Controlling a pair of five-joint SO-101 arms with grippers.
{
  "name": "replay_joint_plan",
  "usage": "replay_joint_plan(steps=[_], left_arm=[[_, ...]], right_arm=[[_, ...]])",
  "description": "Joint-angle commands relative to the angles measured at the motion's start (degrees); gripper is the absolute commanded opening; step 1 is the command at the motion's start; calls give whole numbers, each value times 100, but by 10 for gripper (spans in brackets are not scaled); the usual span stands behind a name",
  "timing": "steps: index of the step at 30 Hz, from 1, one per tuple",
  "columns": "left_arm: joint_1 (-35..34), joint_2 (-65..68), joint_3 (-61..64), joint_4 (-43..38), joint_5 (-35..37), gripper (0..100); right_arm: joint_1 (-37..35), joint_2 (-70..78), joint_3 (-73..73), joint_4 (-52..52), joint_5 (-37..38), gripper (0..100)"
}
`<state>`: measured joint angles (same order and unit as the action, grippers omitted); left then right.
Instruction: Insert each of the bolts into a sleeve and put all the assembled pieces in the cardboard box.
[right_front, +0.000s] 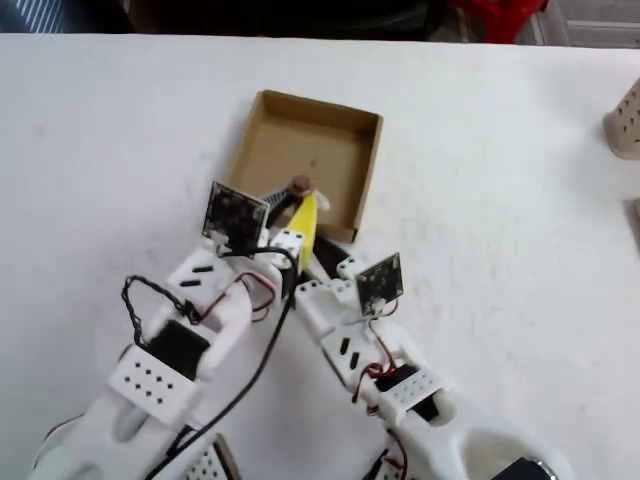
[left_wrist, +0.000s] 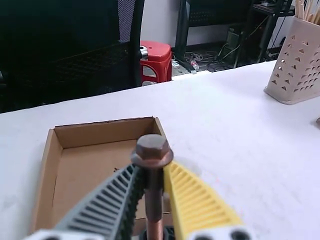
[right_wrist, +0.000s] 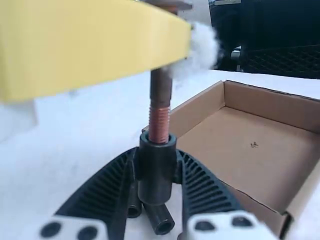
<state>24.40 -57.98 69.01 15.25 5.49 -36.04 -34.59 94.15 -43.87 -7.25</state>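
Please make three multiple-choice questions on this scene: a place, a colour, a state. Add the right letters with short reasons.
1. The threaded end of the bolt, relative to the sleeve, is: A) under it B) in its top C) beside it, apart
2. The fingers of the left gripper are: A) grey and yellow B) both black C) both white
3. The right gripper is: A) open, empty B) shut on the bolt's head C) shut on the sleeve
Answers: B, threads enter its mouth; A, one of each grips the bolt; C, black fingers clamp it.
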Motion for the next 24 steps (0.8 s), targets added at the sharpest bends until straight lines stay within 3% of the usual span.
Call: replay_joint_plan(steps=[1, 16, 24], left_arm=[[48, -22, -88, 167, -35, 24], [84, -22, -18, 1433, -79, 27], [84, -22, 35, 1512, -1240, 28]], right_arm=[[-13, -145, 26, -110, 237, 16], [-13, -171, 44, 66, 431, 16], [-13, -163, 35, 66, 431, 16]])
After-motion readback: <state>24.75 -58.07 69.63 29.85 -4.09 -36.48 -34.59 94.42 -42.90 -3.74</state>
